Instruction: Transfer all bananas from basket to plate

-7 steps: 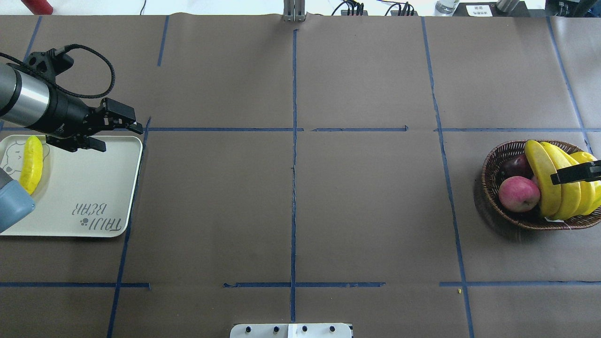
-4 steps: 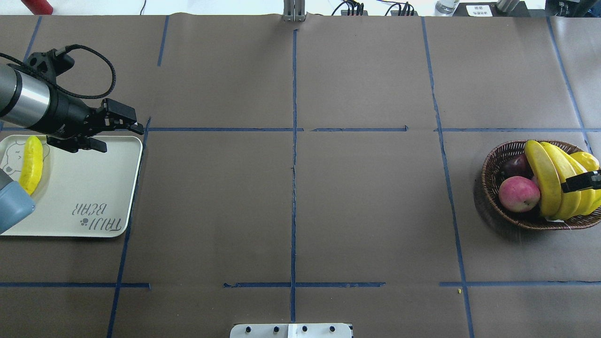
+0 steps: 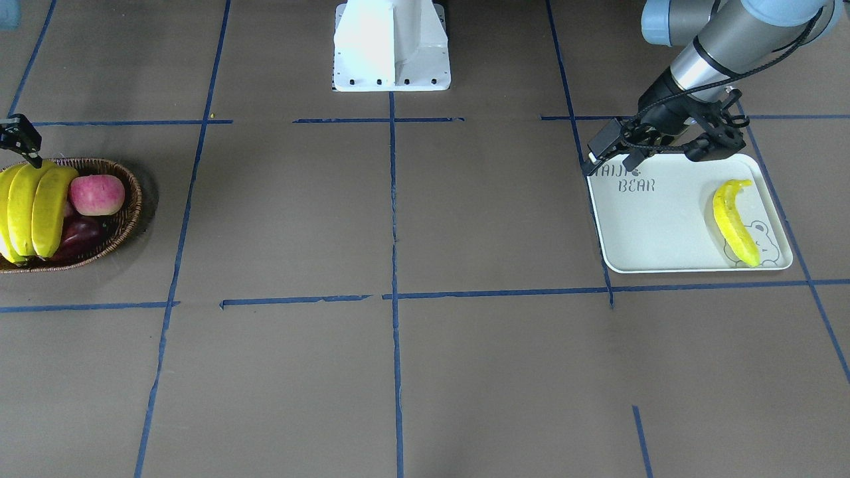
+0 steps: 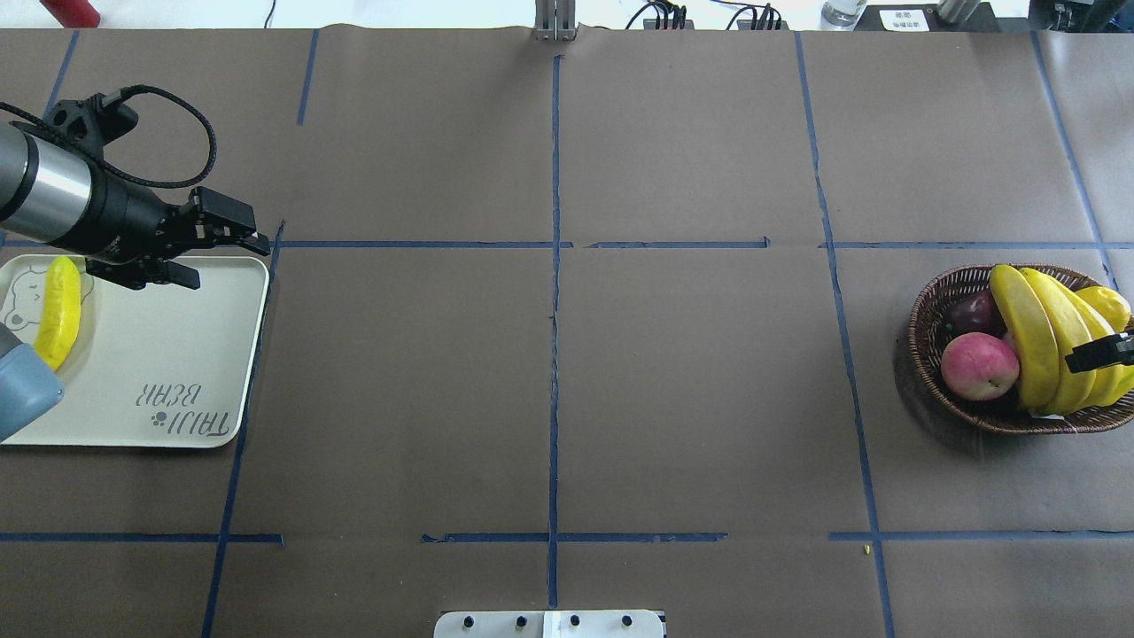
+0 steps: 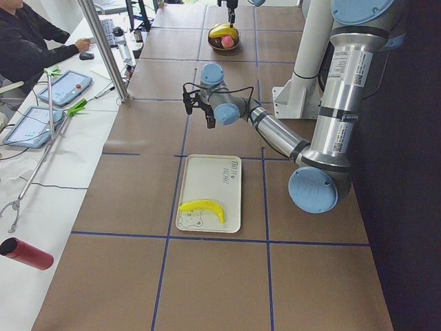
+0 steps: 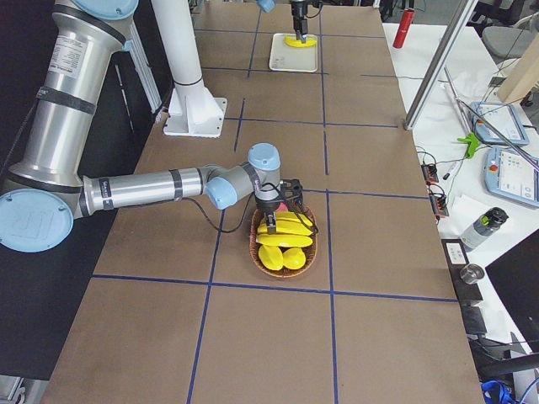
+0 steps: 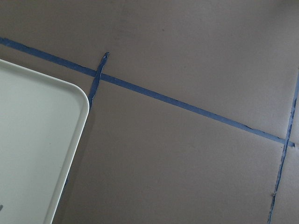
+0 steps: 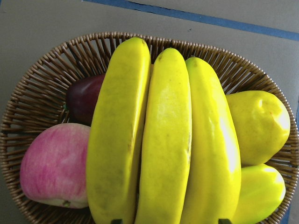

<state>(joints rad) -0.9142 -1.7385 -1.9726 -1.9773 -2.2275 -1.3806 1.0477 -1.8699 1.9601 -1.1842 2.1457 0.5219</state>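
Three yellow bananas [image 4: 1032, 337] lie side by side in the brown wicker basket [image 4: 926, 306] at the far right. In the right wrist view the bananas [image 8: 163, 140] fill the middle of the frame. My right gripper [image 3: 20, 139] hangs just above them, open, with a fingertip at each side of the bunch and nothing held. A fourth banana [image 4: 58, 310] lies on the off-white plate [image 4: 159, 354] at the far left, over the bear drawing. My left gripper [image 4: 221, 255] is open and empty above the plate's far right corner.
The basket also holds a pink-red apple [image 4: 979, 365], a dark red fruit [image 4: 973, 312] and two rounded yellow fruits [image 8: 259, 126]. Blue tape lines cross the brown table [image 4: 549, 372]. The white robot base [image 3: 392, 46] stands at the near middle edge.
My right gripper has shifted toward the right end of the basket and a little lower over the bananas. My left arm has not moved.
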